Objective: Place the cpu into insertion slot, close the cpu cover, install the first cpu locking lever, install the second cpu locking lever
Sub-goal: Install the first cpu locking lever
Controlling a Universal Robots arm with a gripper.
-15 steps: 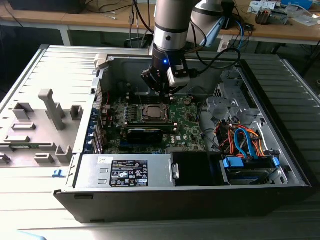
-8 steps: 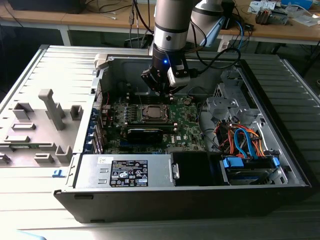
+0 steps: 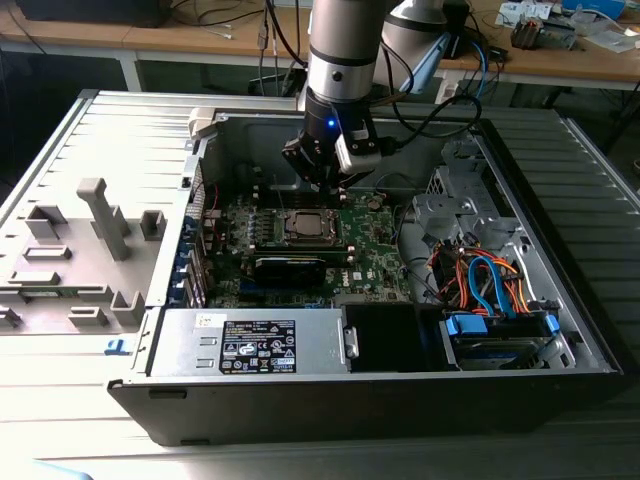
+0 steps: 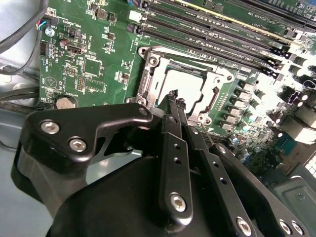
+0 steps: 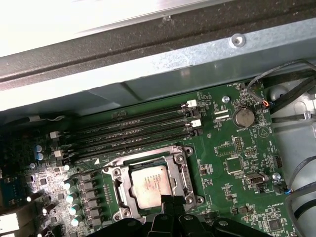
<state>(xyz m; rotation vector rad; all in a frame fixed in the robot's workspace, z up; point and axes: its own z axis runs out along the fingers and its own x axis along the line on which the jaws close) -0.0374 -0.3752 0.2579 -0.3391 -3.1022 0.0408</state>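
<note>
Cpu [image 5: 150,183], dull silver, sits framed in its socket; fingers [image 4: 176,101] closed together, holding nothing.

A silver power supply [image 3: 250,342] lies along the near wall of the open computer case [image 3: 560,180]. Toward the exterior view's right of it sit blue and orange cables [image 3: 485,280]; behind it, long black memory slots [image 5: 133,131]; beside the case, grey moulded fixtures [image 3: 95,235].
</note>
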